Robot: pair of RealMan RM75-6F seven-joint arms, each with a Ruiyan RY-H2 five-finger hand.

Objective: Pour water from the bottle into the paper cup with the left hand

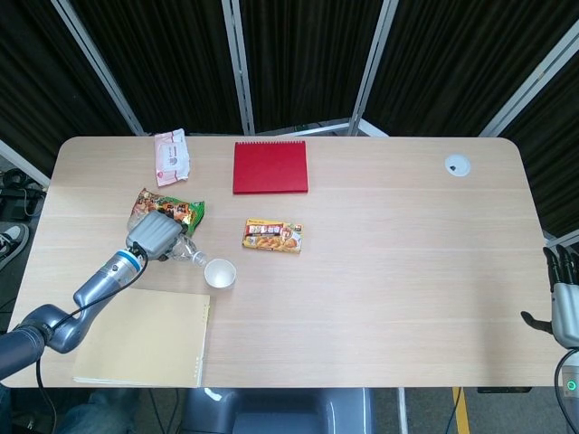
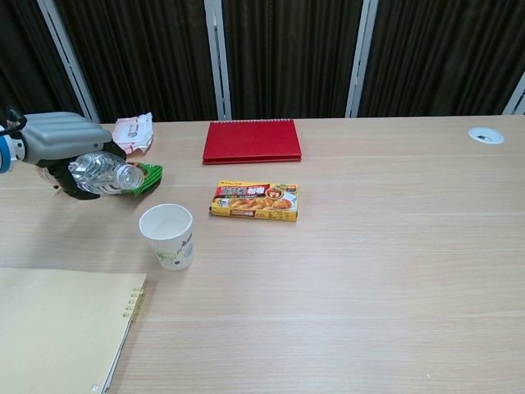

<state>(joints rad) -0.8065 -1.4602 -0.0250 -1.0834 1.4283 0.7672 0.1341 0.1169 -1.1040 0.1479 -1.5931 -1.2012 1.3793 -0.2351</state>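
Note:
My left hand [image 1: 154, 233] [image 2: 59, 141] grips a clear plastic bottle [image 2: 105, 173] [image 1: 186, 252], held on its side above the table with its neck pointing right and slightly down. The white paper cup [image 1: 220, 273] [image 2: 167, 236] stands upright on the table, to the right of and below the bottle's mouth, apart from it. No water stream is visible. My right hand [image 1: 563, 298] hangs off the table's right edge in the head view, fingers apart and holding nothing.
A green snack bag [image 1: 168, 208] lies just behind the left hand. An orange box [image 1: 272, 236] sits right of the cup, a red notebook [image 1: 270, 166] and a white packet [image 1: 171, 155] lie further back, and a yellow notepad [image 1: 145, 336] lies at the near left.

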